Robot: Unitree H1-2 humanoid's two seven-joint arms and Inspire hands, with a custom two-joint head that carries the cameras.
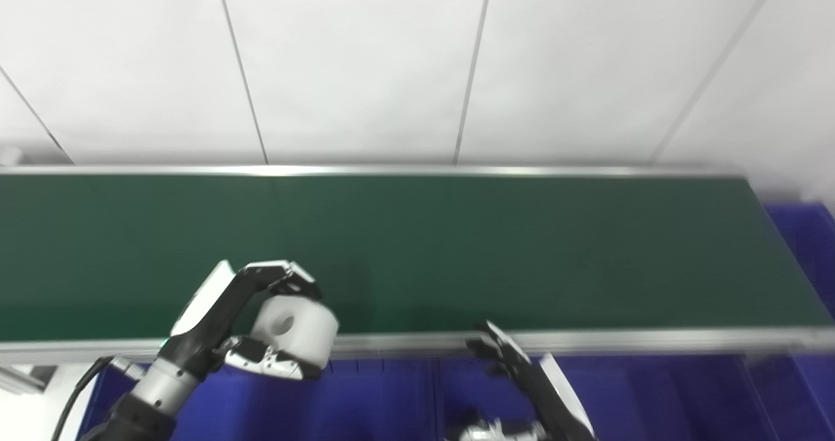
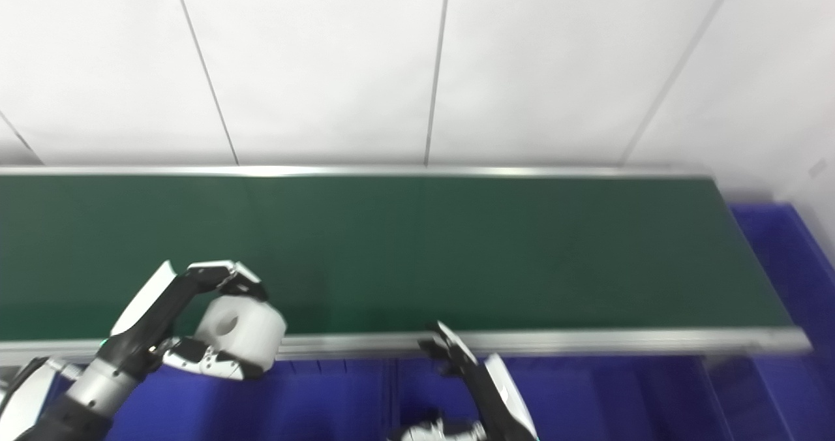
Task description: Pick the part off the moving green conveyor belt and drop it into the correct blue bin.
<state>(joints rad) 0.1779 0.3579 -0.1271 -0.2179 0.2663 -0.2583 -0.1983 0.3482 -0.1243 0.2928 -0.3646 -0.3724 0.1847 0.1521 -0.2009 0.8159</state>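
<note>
White wall panels divided by thin dark seams form the background behind the workspace. Nearest the camera, blue bins [image 1: 391, 402] are seen along the bottom edge, with another blue bin [image 1: 809, 245] past the belt's right end. Over the left bins, a white cylindrical part [image 1: 297, 330] with a round hole is held between the fingers and thumb of the left hand [image 1: 248, 323], at the belt's near rail. The right hand [image 1: 522, 376] is raised over the bins, empty, its fingers loosely apart. Beyond them, the green conveyor belt [image 1: 522, 252] is framed by metal rails.
</note>
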